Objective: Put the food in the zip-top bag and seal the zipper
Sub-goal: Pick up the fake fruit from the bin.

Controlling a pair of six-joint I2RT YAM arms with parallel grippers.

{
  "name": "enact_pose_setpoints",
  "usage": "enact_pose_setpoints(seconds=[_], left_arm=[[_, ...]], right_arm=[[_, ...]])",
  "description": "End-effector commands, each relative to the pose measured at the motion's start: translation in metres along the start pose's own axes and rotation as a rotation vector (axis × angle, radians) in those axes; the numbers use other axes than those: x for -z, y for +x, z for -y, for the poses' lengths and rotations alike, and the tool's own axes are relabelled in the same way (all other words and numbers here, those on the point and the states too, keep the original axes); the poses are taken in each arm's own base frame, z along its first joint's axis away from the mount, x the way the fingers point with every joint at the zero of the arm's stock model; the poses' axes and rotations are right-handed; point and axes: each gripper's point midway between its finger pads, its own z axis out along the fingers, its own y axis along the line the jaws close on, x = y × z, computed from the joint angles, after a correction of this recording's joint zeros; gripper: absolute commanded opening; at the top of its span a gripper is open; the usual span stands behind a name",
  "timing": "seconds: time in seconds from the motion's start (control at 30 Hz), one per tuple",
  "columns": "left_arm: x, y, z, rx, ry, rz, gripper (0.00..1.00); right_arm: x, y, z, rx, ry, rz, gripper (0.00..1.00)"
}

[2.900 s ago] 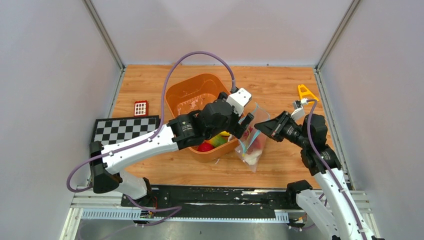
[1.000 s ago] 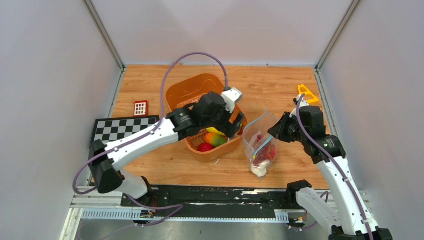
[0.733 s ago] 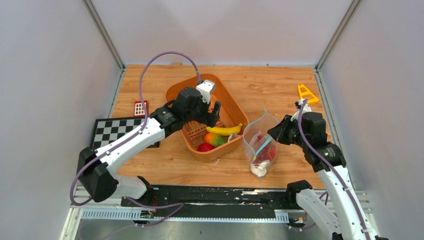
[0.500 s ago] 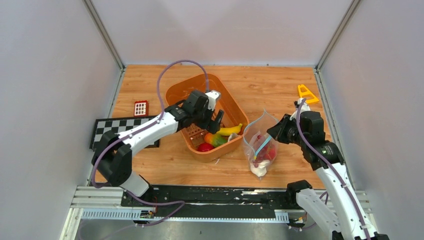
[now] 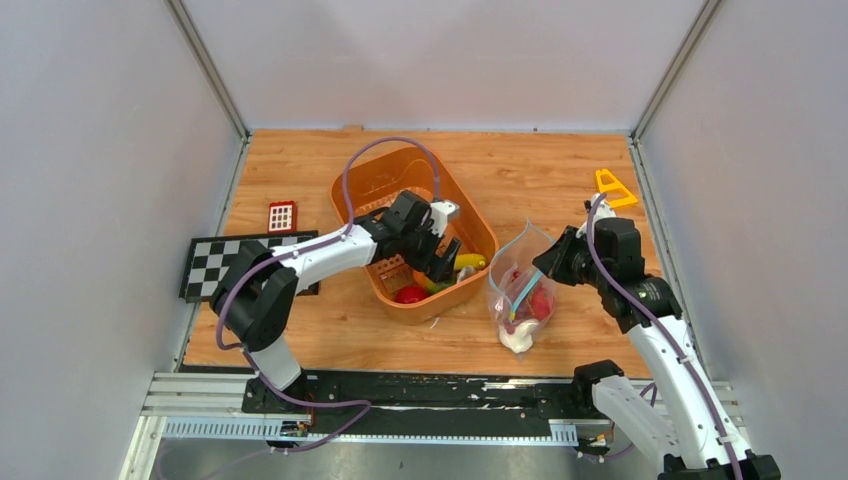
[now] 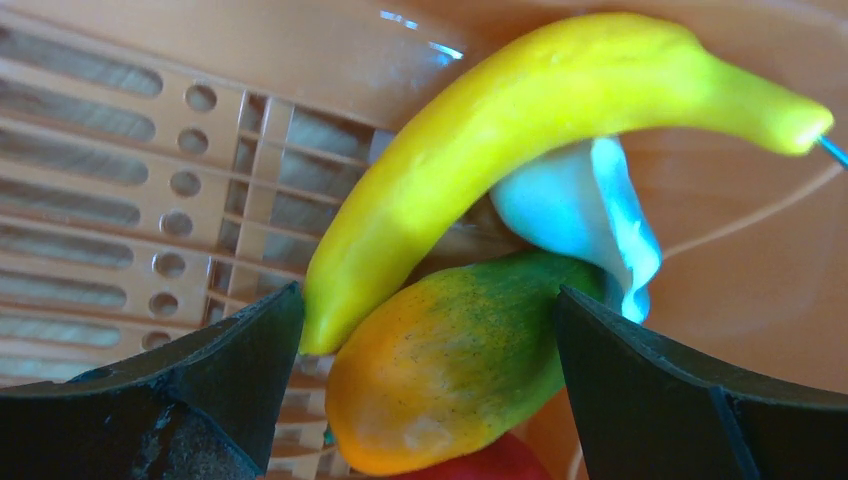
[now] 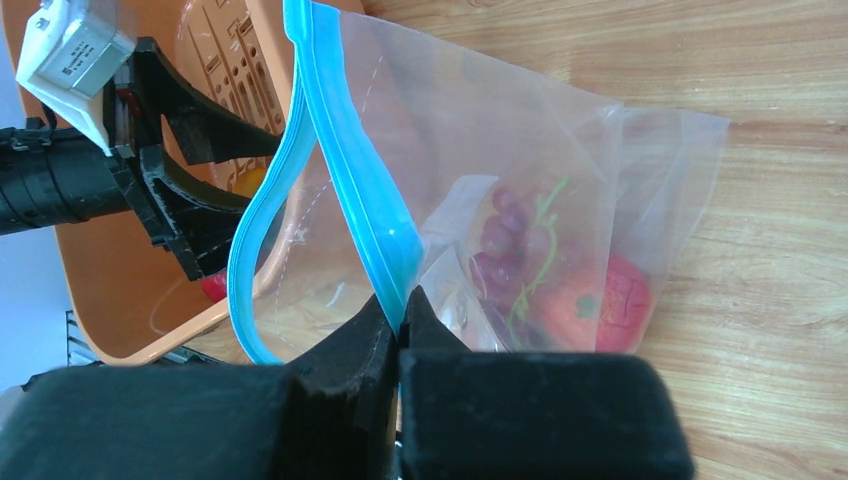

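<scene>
Bag (image 7: 600, 170) holds red fruit (image 7: 612, 300); basket (image 5: 400, 160) holds banana (image 6: 520, 130).

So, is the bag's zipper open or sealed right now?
Open. The two teal sides of the zipper bow apart into a loop, and the right hand pinches just one side.
</scene>
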Motion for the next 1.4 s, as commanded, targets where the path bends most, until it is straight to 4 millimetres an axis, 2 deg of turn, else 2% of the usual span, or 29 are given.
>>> enact_pose_setpoints(seconds=[0.0, 0.17, 0.43, 0.5, 0.6, 0.63, 0.7, 0.8, 0.93, 1.03, 1.07, 1.27, 1.37], left_arm=[[-0.025, 0.034, -0.008, -0.039, -0.074, -0.113, 0.99], [-0.038, 0.045, -0.012, -0.032, -0.115, -0.151, 0.90], [-0.021, 0.047, -0.016, -0.047, -0.161, -0.162, 0.88], [-0.016, 0.046, -0.014, -0.048, -0.160, -0.155, 0.75], [-0.007, 0.034, -0.010, -0.049, -0.156, -0.110, 0.46], [-0.003, 0.028, -0.008, -0.047, -0.156, -0.090, 0.39], [0.007, 0.012, -0.004, -0.045, -0.160, -0.036, 0.31], [0.028, -0.019, 0.001, -0.046, -0.175, 0.073, 0.24], [0.059, -0.048, 0.002, -0.044, -0.220, 0.189, 0.18], [0.075, -0.059, 0.006, -0.039, -0.215, 0.249, 0.18], [0.079, -0.062, 0.002, -0.030, -0.239, 0.267, 0.18], [0.087, -0.065, -0.006, 0.022, -0.272, 0.297, 0.16], [0.095, -0.075, 0.010, 0.007, -0.194, 0.346, 0.16]], right_arm=[[0.001, -0.017, -0.012, 0.001, -0.042, 0.060, 0.00], [0.003, -0.018, -0.014, -0.002, -0.050, 0.062, 0.00], [0.009, -0.016, -0.013, -0.003, -0.051, 0.070, 0.00], [0.010, -0.015, -0.013, -0.003, -0.050, 0.073, 0.00], [0.012, -0.015, -0.014, -0.005, -0.055, 0.079, 0.00], [0.013, -0.016, -0.014, -0.006, -0.055, 0.081, 0.00], [0.015, -0.015, -0.015, -0.005, -0.058, 0.083, 0.00], [0.017, -0.015, -0.014, -0.006, -0.056, 0.087, 0.00], [0.018, -0.014, -0.014, -0.006, -0.057, 0.088, 0.00], [0.018, -0.014, -0.015, -0.009, -0.063, 0.090, 0.00], [0.018, -0.013, -0.015, -0.011, -0.066, 0.089, 0.00], [0.017, -0.011, -0.016, -0.015, -0.075, 0.082, 0.00], [0.017, -0.010, -0.016, -0.013, -0.079, 0.080, 0.00]])
